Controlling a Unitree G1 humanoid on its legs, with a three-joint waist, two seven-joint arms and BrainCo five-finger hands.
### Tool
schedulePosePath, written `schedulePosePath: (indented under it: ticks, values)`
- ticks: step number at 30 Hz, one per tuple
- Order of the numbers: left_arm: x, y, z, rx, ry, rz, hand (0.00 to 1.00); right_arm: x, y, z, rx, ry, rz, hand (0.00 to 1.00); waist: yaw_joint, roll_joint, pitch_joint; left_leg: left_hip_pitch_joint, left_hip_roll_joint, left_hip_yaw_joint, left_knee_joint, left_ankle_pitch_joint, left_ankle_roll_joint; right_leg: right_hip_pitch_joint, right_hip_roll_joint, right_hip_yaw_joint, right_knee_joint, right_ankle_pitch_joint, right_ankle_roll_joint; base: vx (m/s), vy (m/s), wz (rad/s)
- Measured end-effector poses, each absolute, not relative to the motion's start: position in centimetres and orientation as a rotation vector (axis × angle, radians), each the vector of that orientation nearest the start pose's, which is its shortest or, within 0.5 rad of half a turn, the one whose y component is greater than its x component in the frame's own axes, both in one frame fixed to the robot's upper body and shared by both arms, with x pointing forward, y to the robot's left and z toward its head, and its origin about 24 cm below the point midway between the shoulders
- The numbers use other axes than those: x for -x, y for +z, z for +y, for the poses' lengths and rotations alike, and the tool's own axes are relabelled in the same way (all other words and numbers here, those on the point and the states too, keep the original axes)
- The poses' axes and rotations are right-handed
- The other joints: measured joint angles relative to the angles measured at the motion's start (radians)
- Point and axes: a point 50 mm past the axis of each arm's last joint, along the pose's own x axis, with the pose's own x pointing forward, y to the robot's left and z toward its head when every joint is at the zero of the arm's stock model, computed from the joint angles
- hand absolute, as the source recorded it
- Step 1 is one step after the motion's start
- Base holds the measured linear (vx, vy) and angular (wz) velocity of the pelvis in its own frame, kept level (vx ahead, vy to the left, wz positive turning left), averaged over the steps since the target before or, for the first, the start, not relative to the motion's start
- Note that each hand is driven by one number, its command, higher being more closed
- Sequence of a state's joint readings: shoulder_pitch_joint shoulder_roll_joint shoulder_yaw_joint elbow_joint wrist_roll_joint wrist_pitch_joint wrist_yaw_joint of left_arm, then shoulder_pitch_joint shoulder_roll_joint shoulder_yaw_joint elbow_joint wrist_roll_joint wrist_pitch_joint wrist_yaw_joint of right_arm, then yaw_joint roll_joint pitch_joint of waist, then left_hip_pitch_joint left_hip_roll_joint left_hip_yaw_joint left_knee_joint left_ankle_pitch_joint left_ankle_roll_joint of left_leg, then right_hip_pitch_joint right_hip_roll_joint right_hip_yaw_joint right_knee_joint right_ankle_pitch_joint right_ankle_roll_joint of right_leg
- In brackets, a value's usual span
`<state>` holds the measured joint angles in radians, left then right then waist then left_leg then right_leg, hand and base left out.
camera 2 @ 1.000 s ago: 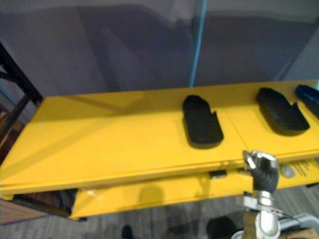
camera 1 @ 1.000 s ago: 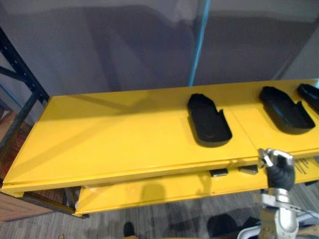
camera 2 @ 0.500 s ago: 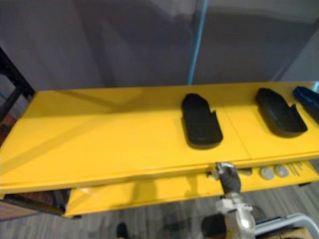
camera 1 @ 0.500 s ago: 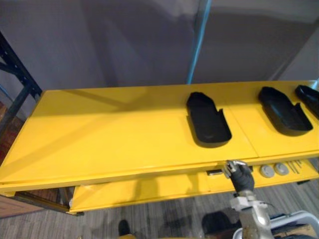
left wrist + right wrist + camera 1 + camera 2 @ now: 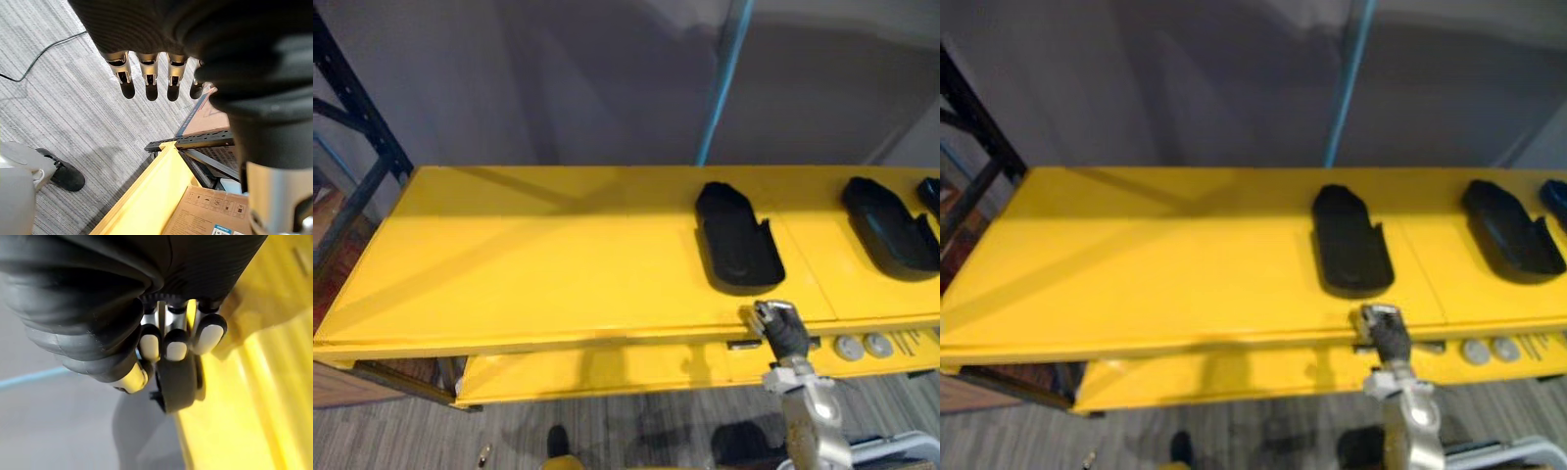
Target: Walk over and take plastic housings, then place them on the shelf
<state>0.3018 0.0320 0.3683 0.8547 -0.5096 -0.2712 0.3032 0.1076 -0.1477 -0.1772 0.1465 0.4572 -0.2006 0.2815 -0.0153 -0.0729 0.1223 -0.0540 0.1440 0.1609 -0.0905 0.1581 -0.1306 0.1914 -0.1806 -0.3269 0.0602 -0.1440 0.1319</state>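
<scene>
Three black plastic housings lie on the yellow shelf top (image 5: 529, 264): the nearest (image 5: 737, 240) at centre right, a second (image 5: 891, 225) further right, and a third (image 5: 932, 196) at the view's right edge. My right hand (image 5: 781, 328) is raised at the shelf's front edge, just in front of the nearest housing and apart from it. Its fingers are curled and hold nothing. In the right wrist view that housing (image 5: 178, 382) shows past the curled fingers. My left hand (image 5: 146, 73) hangs over the grey floor with straight fingers and nothing in it.
A lower yellow level (image 5: 607, 372) juts out under the top, with two round silver parts (image 5: 848, 347) on it at the right. A black rack upright (image 5: 357, 117) stands at the left, a blue post (image 5: 724, 73) behind the shelf. Cardboard boxes (image 5: 210, 215) sit low down.
My right hand has moved left along the shelf's front edge, from below the second housing to in front of the nearest one, and come down. The camera has shifted a little.
</scene>
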Motion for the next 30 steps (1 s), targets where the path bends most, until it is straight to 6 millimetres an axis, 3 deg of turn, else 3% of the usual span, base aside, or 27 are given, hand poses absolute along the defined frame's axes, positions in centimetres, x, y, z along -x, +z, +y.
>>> schedulePosePath:
  ticks: [8,13,19,30]
  values:
    - [-2.8,-14.3,25.0,0.338,1.074,0.844,0.0,-22.7,2.1,-22.2,-0.251,0.011,-0.064,1.0,0.0,-0.014,0.004,0.002,-0.009,-0.009,0.0,-0.012,0.002,0.009,-0.006,-0.001,0.003,0.001,0.001,0.01,0.003,0.04]
    - [-2.7,-14.5,24.9,0.33,1.062,0.859,0.0,-22.7,1.1,-22.7,-0.23,0.006,-0.012,1.0,0.0,-0.025,-0.004,0.004,-0.008,-0.011,0.0,-0.016,-0.001,0.009,-0.006,0.0,0.012,0.002,0.001,0.0,0.0,0.0]
    - [-3.1,-14.4,25.1,0.296,1.02,0.865,0.0,-23.0,0.1,-23.0,-0.231,-0.009,0.036,1.0,0.0,-0.03,-0.002,0.019,-0.003,-0.009,0.0,-0.017,-0.001,0.016,-0.003,0.004,0.022,0.009,-0.001,0.0,0.002,-0.01]
    - [-3.0,-14.4,25.2,0.291,1.017,0.871,0.0,-24.5,0.2,-23.7,-0.197,-0.061,0.053,1.0,0.002,-0.028,0.001,0.017,-0.001,-0.007,0.0,-0.016,-0.001,0.016,0.0,0.0,0.007,0.007,-0.005,0.0,0.001,-0.01]
